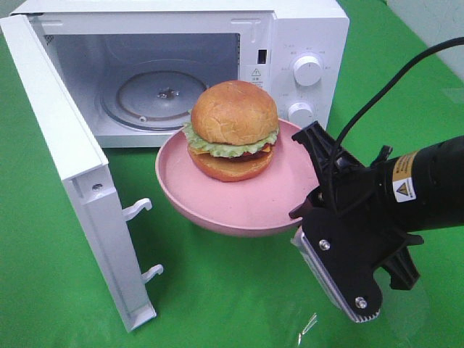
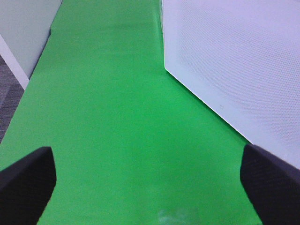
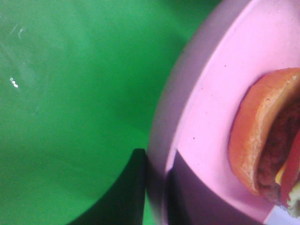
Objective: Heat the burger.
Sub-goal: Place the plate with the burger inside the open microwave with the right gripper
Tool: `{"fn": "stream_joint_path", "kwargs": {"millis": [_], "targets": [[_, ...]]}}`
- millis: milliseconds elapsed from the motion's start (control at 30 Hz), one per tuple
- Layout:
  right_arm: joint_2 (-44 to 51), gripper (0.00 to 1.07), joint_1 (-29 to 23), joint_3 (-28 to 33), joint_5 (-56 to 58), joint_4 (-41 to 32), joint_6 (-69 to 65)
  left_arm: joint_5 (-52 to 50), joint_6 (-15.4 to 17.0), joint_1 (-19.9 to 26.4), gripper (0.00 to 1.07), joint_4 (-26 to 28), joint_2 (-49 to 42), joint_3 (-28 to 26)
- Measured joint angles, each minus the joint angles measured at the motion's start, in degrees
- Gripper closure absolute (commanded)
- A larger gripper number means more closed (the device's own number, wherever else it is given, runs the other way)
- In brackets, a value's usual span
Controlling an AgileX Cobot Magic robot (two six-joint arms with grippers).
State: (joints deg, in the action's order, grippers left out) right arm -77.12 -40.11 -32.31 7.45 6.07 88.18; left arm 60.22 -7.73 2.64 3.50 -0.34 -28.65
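Observation:
The burger (image 1: 233, 130), with a golden domed bun, green lettuce, a dark patty and cheese, sits on a pink plate (image 1: 217, 210). The plate is held above the green cloth, just in front of the open microwave (image 1: 304, 29). My right gripper (image 1: 308, 199) is shut on the plate's right rim. In the right wrist view its dark fingers (image 3: 133, 187) clamp the rim of the plate (image 3: 206, 117), with the burger (image 3: 262, 136) beyond. My left gripper (image 2: 149, 187) is open and empty over the cloth beside the microwave door (image 2: 234, 61). It is out of the exterior high view.
The microwave door (image 1: 65, 159) swings out to the left, its latches facing the plate. The glass turntable (image 1: 163, 98) lies inside the cavity. Two white knobs (image 1: 307, 70) are on the panel right of the opening. Green cloth (image 1: 217, 297) covers the table.

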Motion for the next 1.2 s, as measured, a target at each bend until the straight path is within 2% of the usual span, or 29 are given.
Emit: {"fn": "stream_joint_path", "kwargs": {"millis": [300, 633, 1200], "targets": [[-5.90, 1.07, 0.00, -4.41, -0.17, 0.57, -0.92, 0.00, 0.00, 0.00, 0.07, 0.00, 0.00, 0.00], [-11.80, 1.07, -0.40, -9.91, -0.23, 5.73, -7.45, 0.00, 0.00, 0.00, 0.07, 0.00, 0.00, 0.00], [-18.79, 1.06, -1.95, -17.13, -0.57, 7.62, -8.37, 0.00, 0.00, 0.00, 0.07, 0.00, 0.00, 0.00]]}}
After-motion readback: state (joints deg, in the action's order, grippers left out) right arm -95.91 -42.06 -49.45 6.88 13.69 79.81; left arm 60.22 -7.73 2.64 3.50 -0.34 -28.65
